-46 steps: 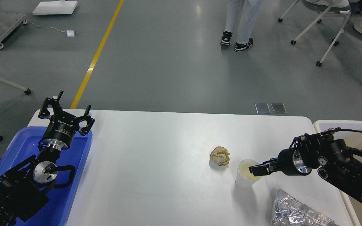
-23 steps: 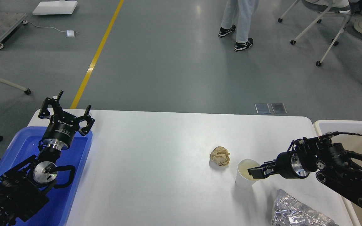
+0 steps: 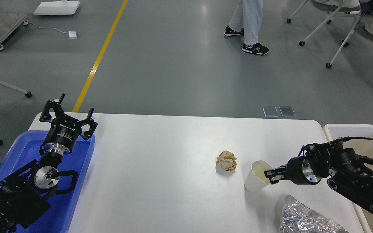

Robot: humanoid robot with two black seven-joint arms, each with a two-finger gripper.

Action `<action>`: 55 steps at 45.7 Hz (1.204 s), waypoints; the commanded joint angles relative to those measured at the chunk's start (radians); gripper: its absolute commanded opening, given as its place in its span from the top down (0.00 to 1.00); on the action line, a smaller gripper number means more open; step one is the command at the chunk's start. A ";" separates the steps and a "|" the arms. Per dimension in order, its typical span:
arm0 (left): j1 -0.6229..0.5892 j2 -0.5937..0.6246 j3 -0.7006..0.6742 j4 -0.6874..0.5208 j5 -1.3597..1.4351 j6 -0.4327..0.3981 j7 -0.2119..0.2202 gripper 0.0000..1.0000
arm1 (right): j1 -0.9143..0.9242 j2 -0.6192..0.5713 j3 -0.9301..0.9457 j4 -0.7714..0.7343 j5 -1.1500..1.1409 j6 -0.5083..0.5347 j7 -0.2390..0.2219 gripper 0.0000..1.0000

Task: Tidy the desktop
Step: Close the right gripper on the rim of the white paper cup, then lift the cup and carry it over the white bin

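Head view: right tool [image 3: 268, 173] pinches the tilted paper cup's [image 3: 255, 176] rim at three o'clock (bench [image 3: 160, 155] beneath); left tool [image 3: 68, 119] spread wide.

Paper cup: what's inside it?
The paper cup tilts; its pale inner wall looks bare. The right claw grips its rim, one finger inside, hiding the near side and bottom.

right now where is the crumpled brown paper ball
In the head view the crumpled brown paper ball lies on the white desktop, right of centre, just left of the white paper cup that the right gripper is reaching.
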 commanded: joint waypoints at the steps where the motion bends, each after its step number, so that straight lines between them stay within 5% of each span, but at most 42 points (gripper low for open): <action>1: 0.000 0.000 0.000 0.000 0.000 0.000 0.000 0.00 | 0.018 -0.007 0.000 -0.001 -0.002 -0.002 0.004 1.00; 28: 0.000 0.000 0.000 0.000 0.000 0.000 0.000 0.00 | 0.242 -0.390 -0.006 0.295 0.202 0.082 0.004 1.00; 39: 0.000 0.000 0.000 0.000 0.000 0.000 0.000 0.00 | 0.447 -0.447 -0.006 0.334 0.288 0.234 0.004 1.00; 55: 0.000 0.000 0.000 0.000 0.000 0.000 0.000 0.00 | 0.504 -0.523 -0.005 0.381 0.318 0.285 0.003 1.00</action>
